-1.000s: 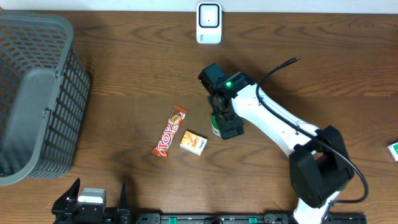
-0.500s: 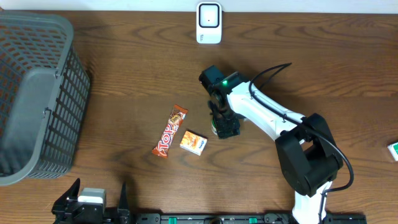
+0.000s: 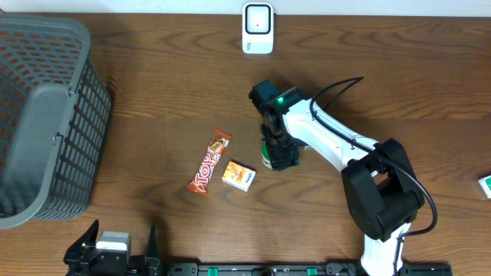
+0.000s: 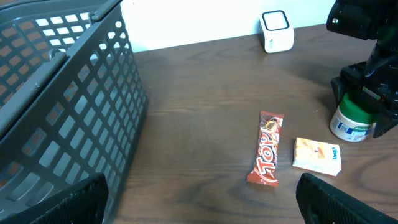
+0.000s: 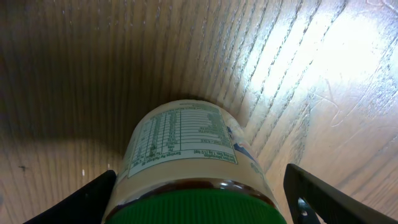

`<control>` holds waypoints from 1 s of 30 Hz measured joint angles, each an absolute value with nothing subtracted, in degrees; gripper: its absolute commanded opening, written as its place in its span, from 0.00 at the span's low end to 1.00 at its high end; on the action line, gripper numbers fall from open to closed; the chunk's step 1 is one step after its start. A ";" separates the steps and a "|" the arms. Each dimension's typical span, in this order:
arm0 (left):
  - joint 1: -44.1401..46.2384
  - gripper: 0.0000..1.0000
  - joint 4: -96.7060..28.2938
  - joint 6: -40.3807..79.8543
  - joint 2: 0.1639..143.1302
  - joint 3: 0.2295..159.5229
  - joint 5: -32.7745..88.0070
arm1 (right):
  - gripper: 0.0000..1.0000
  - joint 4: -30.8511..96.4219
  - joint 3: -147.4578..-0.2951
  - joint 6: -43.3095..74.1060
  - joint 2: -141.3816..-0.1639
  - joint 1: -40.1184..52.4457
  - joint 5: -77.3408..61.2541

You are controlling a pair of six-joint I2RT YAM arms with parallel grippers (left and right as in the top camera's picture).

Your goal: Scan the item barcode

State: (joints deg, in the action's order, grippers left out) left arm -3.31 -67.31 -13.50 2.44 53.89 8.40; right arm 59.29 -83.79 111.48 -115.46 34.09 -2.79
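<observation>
A small jar (image 4: 353, 118) with a green lid and a white label stands upright on the wooden table, right of centre. My right gripper (image 3: 278, 157) has come down over it from above, and in the overhead view only a sliver of the jar (image 3: 265, 156) shows. In the right wrist view the jar (image 5: 186, 149) fills the space between the fingers of the right gripper (image 5: 199, 186); the left finger is against it and a gap remains at the right finger. The white scanner (image 3: 258, 28) stands at the table's far edge. My left gripper (image 4: 202, 202) is open and empty near the front edge.
A red candy bar (image 3: 210, 161) and an orange packet (image 3: 239, 175) lie just left of the jar. A grey mesh basket (image 3: 46, 115) fills the left side. A small green-and-white box (image 3: 485, 184) sits at the right edge.
My right gripper's fingers have drawn in around the jar, and the arm has shifted slightly. The left arm has not moved.
</observation>
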 measured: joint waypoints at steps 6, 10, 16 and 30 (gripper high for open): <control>-3.31 0.96 -67.31 -13.50 2.44 53.89 8.40 | 0.83 59.29 -83.79 111.44 -116.33 34.09 -2.63; -3.31 0.96 -67.31 -13.50 2.44 53.89 8.40 | 0.78 59.18 -83.79 111.44 -117.80 34.09 -2.66; -3.31 0.96 -67.31 -13.50 2.44 53.89 8.40 | 0.65 59.18 -83.79 110.34 -117.86 34.09 -2.66; -3.31 0.96 -67.31 -13.50 2.44 53.89 8.40 | 0.59 56.86 -83.79 83.11 -117.86 32.82 -3.25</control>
State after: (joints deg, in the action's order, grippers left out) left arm -3.31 -67.31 -13.50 2.44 53.89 8.40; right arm 56.86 -83.79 83.11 -117.86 32.82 -3.25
